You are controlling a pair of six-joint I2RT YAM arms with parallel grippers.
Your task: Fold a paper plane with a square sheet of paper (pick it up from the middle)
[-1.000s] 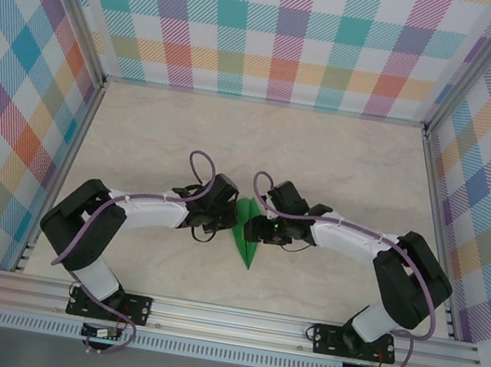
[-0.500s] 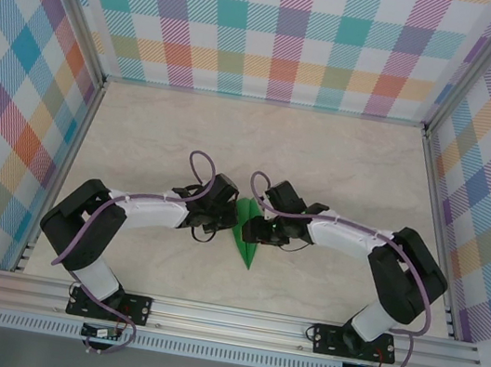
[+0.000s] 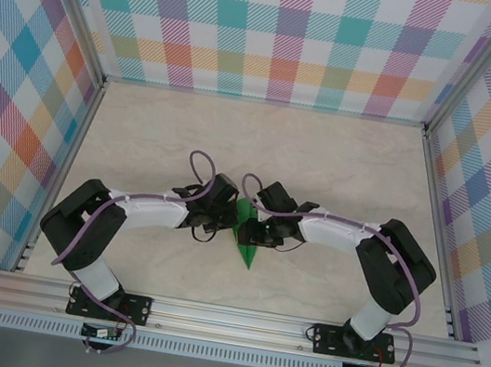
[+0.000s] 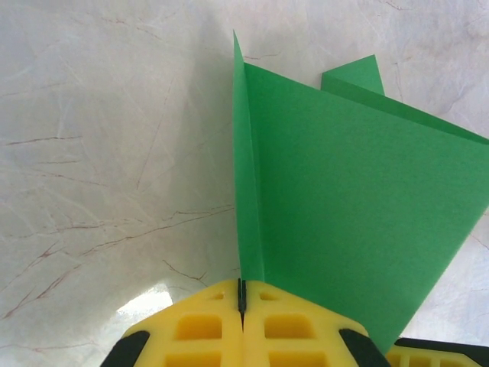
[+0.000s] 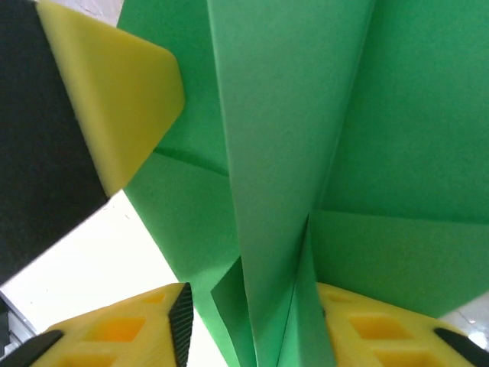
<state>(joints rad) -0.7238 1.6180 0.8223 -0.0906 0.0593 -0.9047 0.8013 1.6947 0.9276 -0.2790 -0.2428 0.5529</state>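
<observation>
A pale marbled table (image 3: 323,168) sits boxed in by walls (image 3: 290,31) of bright checked cloth. At its near edge the two arm bases are bolted to an aluminium rail (image 3: 232,318), and both arms bend inward to meet at the middle of the table.

The green paper plane (image 3: 245,245) lies between them, its pointed tip aimed back at the rail and its wider end reaching away toward the far wall. The left gripper (image 3: 223,221) comes at it from the left. In the left wrist view its yellow fingers (image 4: 199,325) are pressed together on a raised crease of the paper plane (image 4: 344,206), which stands up from the table with a wing spreading to the right.

The right gripper (image 3: 252,232) comes in from the opposite side. In its wrist view the jaws stand apart, straddling the folded layers (image 5: 306,115), with a slim gap on one side
</observation>
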